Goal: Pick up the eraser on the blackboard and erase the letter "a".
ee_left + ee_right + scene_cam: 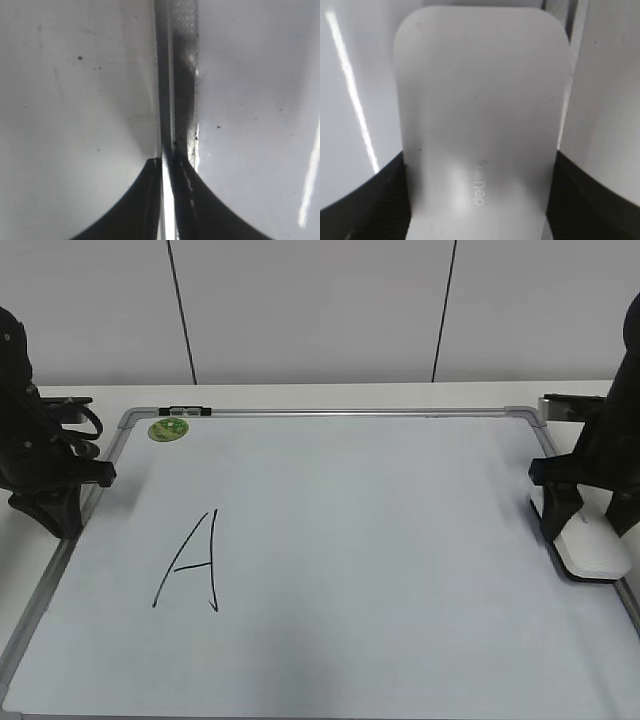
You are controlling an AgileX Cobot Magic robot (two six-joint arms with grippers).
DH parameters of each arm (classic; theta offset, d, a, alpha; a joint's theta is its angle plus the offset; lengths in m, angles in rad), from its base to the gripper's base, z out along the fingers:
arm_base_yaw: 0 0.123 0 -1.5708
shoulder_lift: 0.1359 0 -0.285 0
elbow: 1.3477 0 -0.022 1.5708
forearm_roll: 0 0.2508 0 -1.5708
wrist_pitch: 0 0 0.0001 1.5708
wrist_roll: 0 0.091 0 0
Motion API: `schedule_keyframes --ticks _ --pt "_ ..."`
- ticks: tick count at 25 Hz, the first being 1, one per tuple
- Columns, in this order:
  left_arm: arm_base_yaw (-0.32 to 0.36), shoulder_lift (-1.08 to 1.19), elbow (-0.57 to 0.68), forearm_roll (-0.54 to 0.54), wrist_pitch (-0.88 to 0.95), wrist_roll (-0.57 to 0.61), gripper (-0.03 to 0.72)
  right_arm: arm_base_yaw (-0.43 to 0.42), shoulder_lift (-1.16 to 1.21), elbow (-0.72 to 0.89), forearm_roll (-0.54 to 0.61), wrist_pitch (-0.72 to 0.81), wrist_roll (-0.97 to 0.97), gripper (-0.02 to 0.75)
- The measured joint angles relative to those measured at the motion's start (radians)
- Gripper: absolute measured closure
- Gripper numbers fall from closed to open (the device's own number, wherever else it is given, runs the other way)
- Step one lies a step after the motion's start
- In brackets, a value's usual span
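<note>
The blackboard (380, 540) lies flat, pale surface in a grey frame. The white eraser (597, 550) lies at its right edge. In the right wrist view the eraser (480, 75) fills the middle, and my right gripper (479, 170) has one jaw against each of its long sides. My right gripper (585, 525) stands over it in the exterior view. My left gripper (60, 520) is shut and empty over the board's left frame (175, 75); its tips (167, 162) nearly touch. No small lowercase "a" shows; only a large capital "A" (190, 560) is drawn at the left.
A round green magnet (168, 429) sits at the board's far left corner. A small black piece (185, 411) lies on the far frame. The white table (300, 395) runs behind the board up to a grey wall.
</note>
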Motion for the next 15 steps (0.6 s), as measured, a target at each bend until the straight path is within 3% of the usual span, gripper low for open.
schedule_keyframes --ticks 9,15 --pt "0.0 0.0 0.0 0.0 0.0 0.0 0.624 0.0 0.0 0.0 -0.008 -0.027 -0.002 0.209" --pt "0.0 0.0 0.0 0.0 0.0 0.0 0.624 0.0 0.0 -0.018 0.008 -0.022 -0.002 0.105"
